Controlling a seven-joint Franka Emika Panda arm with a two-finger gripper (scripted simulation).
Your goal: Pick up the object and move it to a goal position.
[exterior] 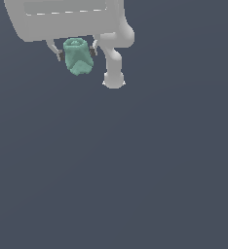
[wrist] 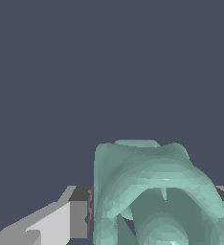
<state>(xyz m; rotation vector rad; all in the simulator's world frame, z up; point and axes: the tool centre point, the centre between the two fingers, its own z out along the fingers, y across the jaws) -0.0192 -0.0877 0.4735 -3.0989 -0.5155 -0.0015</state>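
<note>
Fingers of the gripper are clamped on the mint-green lumpy object, gripped on both sides.

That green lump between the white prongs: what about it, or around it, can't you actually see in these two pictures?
- Goal position: no marker shows in either view.
- Object: in the wrist view its lower part is cut off by the picture's edge.
- Fingers: in the wrist view the object hides the contact; in the exterior view they are too small to judge.
- Arm: cropped by the exterior view's top edge.

place: simulator render | evidence: flat featureless slate-grey backdrop
</note>
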